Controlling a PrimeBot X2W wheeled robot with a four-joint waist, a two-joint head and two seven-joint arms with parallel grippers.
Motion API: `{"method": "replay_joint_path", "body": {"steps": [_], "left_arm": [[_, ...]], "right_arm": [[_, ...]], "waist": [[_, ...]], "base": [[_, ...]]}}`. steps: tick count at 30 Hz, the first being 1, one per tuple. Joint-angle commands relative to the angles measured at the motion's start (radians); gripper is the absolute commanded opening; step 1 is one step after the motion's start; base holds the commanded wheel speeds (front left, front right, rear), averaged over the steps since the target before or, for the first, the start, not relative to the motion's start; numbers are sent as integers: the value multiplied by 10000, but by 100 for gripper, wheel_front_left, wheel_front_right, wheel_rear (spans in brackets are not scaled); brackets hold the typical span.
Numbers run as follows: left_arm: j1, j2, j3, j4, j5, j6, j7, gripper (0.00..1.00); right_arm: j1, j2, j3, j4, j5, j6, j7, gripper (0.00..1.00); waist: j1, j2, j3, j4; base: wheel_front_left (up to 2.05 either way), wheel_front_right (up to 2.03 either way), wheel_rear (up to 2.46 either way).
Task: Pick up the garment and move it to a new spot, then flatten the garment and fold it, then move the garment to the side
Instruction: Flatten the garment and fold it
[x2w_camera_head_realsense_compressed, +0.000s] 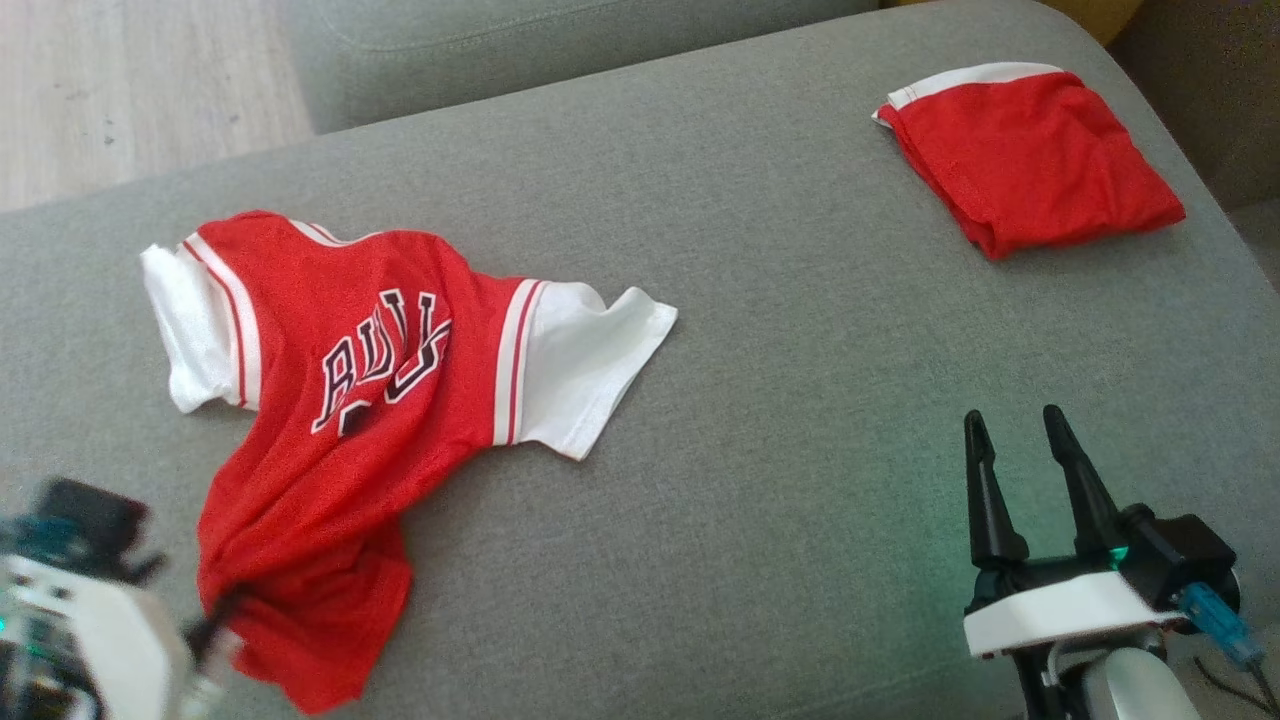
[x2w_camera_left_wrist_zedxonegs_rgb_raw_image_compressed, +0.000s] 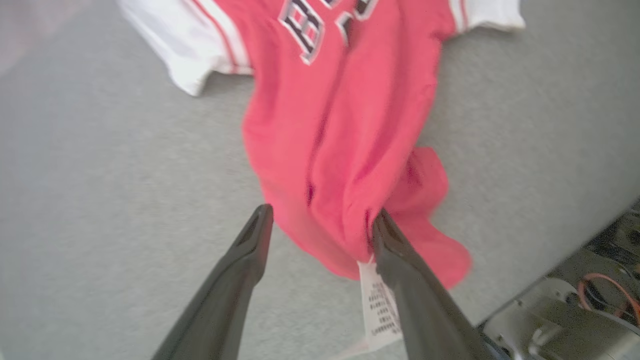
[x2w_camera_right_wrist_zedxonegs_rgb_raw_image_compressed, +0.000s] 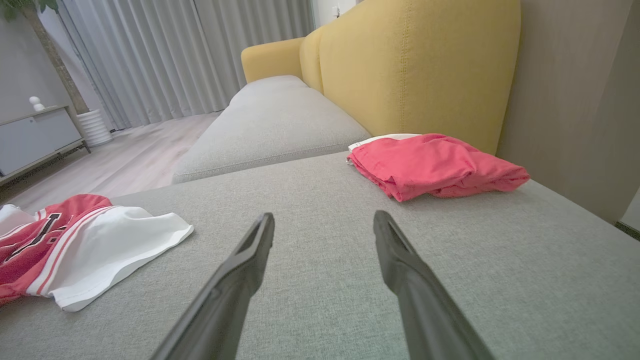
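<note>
The garment (x2w_camera_head_realsense_compressed: 370, 400) is a red jersey with white sleeves and dark lettering, lying rumpled on the grey sofa cushion (x2w_camera_head_realsense_compressed: 760, 300) at the left. Its hem is bunched toward the front edge, where my left gripper (x2w_camera_head_realsense_compressed: 225, 610) sits. In the left wrist view the garment (x2w_camera_left_wrist_zedxonegs_rgb_raw_image_compressed: 340, 125) runs away from my left gripper (x2w_camera_left_wrist_zedxonegs_rgb_raw_image_compressed: 322, 215), whose jaws are spread open. The bunched hem and a white label (x2w_camera_left_wrist_zedxonegs_rgb_raw_image_compressed: 380, 300) lie between the fingers and against the right finger (x2w_camera_left_wrist_zedxonegs_rgb_raw_image_compressed: 400, 260). My right gripper (x2w_camera_head_realsense_compressed: 1015, 425) hovers open and empty at the lower right, far from the garment (x2w_camera_right_wrist_zedxonegs_rgb_raw_image_compressed: 75, 240).
A folded red cloth with a white band (x2w_camera_head_realsense_compressed: 1030, 160) rests at the cushion's far right corner, below the yellow backrest (x2w_camera_right_wrist_zedxonegs_rgb_raw_image_compressed: 415, 65). A second grey cushion (x2w_camera_right_wrist_zedxonegs_rgb_raw_image_compressed: 275, 120) lies beyond. Wooden floor (x2w_camera_head_realsense_compressed: 130, 90) shows past the left edge.
</note>
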Motion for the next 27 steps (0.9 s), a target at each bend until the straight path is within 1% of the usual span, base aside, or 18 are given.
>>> {"method": "replay_joint_path", "body": {"steps": [1,4,6,8,9,10,13,15,18,21,24,25,26,27], "left_arm": [[-549,683,901,-80,155,215,-225,100],[-659,939,1471,108,454,621,-656,100],[-848,941,1692,228,615,715,-953,100],[-1211,700,1858,303,753,849,-1305,100],[-1414,604,1812,305,893,838,-1411,100],[-1675,378,1704,261,979,793,-1533,100],[-2624,-799,986,380,1075,595,-1718,100],[-3361,-1628,384,894,1402,532,-1788,100],[-4409,-3141,-347,2005,1809,621,-2167,100],[-5261,-4428,-849,3550,2223,722,-2798,100],[-5861,-5343,-1193,5199,2446,722,-3268,100],[-6162,-5758,-1371,6145,2514,637,-3467,100],[-6162,-5758,-1371,6145,2514,637,-3467,100],[-6289,-5934,-1439,6542,2519,582,-3543,100]], "right_arm": [[-178,-51,194,-349,-105,75,-111,100],[-214,-51,224,-382,-178,75,-111,100],[-258,-51,316,-391,-217,75,-111,100],[-330,-51,410,-397,-209,75,-111,100],[-368,-51,449,-405,-205,75,-111,100],[-399,-51,483,-417,-200,75,-111,100],[-475,-51,585,-433,-184,75,-111,100],[-561,-51,644,-445,-145,75,-111,100],[-717,-51,731,-487,-29,75,-111,100],[-845,-51,810,-502,69,75,-111,100],[-948,-51,872,-502,89,75,-111,100],[-984,-51,806,-505,73,75,-111,100],[-984,-51,806,-505,73,75,-111,100],[-992,-51,767,-503,51,75,-111,100]], "waist": [[0,0,-58,68],[0,0,-78,128],[0,0,-56,108],[0,0,12,30],[0,0,48,-9],[0,0,101,-56],[0,0,328,-241],[0,0,533,-394],[0,0,915,-630],[0,0,1249,-812],[0,0,1462,-968],[0,0,1533,-1028],[0,0,1533,-1028],[0,0,1556,-1041]], "base": [[0,0,0],[0,0,0],[0,0,0],[0,0,0],[0,0,0],[0,0,0],[0,0,0],[0,0,0],[0,0,0],[0,0,0],[0,0,0],[0,0,0],[0,0,0],[0,0,0]]}}
